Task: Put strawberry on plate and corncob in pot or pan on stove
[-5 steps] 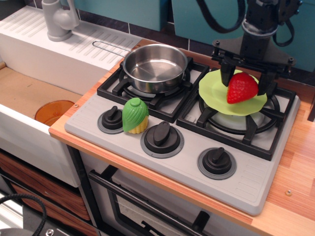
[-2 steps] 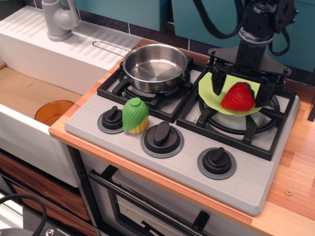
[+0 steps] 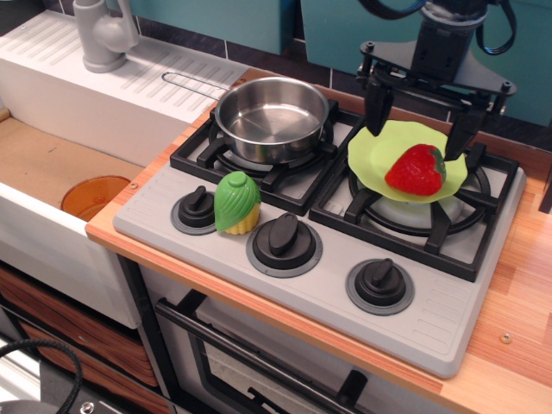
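Note:
A red strawberry (image 3: 417,170) lies on its side on the lime-green plate (image 3: 377,152), which rests on the right burner grate of the grey stove (image 3: 448,310). My gripper (image 3: 417,121) hangs open above the plate, its two black fingers (image 3: 376,108) spread wide and clear of the berry. The corncob (image 3: 236,202), green husk over yellow base, stands upright on the stove's front strip between the left and middle knobs. The steel pan (image 3: 272,118) sits empty on the left burner, its wire handle pointing back left.
Three black knobs (image 3: 284,241) line the stove's front edge. An orange bowl (image 3: 95,197) lies in the sink at the left, with a grey faucet (image 3: 103,34) and white drainboard behind. Wooden counter runs along the right side.
The gripper let go of the strawberry, opened wide and rose upward. The strawberry dropped from upright in the fingers to lying on the plate.

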Available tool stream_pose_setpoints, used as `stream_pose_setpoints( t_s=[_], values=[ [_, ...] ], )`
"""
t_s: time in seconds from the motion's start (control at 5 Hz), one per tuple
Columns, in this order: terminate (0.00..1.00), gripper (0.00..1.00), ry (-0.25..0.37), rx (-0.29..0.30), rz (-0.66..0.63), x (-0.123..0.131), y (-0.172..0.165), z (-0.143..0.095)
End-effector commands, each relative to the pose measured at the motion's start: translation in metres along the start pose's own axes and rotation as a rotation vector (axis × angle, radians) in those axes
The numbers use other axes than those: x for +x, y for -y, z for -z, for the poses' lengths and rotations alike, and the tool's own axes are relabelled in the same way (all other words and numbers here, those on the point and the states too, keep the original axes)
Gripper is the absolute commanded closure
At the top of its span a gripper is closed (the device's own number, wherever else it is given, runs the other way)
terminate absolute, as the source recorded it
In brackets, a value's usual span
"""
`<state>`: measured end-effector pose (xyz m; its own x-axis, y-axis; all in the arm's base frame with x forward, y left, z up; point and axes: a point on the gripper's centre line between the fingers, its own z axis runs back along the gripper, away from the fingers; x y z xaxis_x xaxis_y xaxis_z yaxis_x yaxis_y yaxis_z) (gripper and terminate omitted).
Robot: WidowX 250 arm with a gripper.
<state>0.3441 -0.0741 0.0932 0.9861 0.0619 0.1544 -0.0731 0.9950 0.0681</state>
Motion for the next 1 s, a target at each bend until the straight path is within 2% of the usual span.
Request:
stream_pose_setpoints(
  t_s=[0.0,0.2,0.6,0.8],
  values=[
    [0.0,0.0,0.076,-0.017,0.059,0.008,-0.037,-0.028],
    [0.0,0.0,0.068,-0.001,0.084,-0.005,-0.049,-0.023],
    [0.0,0.0,0.068,-0.001,0.084,-0.005,-0.049,-0.023],
    [0.0,0.0,0.063,0.044,0.096,-0.013,-0.052,-0.035]
  ],
)
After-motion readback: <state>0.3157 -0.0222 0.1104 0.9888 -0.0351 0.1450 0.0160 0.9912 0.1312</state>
